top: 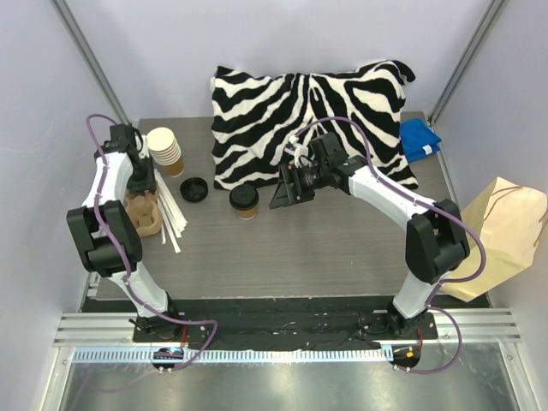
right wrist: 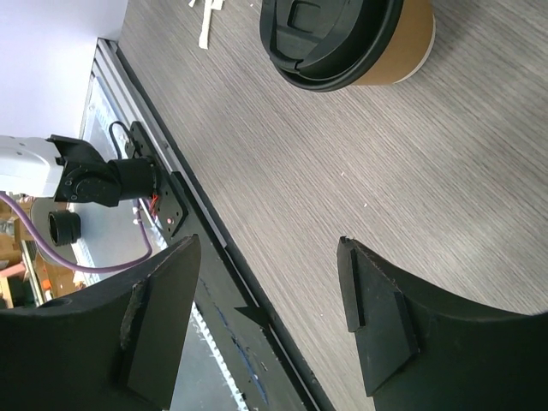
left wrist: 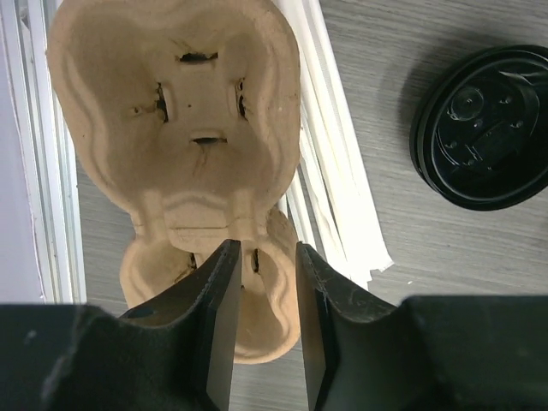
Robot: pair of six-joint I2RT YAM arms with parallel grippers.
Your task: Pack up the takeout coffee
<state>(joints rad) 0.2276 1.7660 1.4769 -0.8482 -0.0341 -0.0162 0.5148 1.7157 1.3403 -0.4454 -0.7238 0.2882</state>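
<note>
Takeout coffee [top: 244, 199] stands upright on the table [top: 342, 248], lid on, just off the near-left corner of the zebra cushion [top: 308, 116].

Right gripper [top: 287, 187] sits at the cushion's near edge. Its fingers are spread wide with nothing between them. The coffee is beside it on the left, not touching.

Left of the cushion, from nearest to farthest:
- loose black lid [top: 194, 189]
- stack of unlidded cups [top: 164, 150]
- white paper-wrapped sticks [top: 171, 214]
- pulp cup carrier [top: 143, 214]

Left gripper [left wrist: 265, 248] hangs over the carrier. Its fingers are parallel with a narrow gap, and carrier pulp shows through the gap. The wrist view does not settle whether they touch it.

Blue cloth [top: 419, 139] touches the cushion's right end. Paper bag [top: 505, 235] lies well right of the cushion, past the table edge.
</note>
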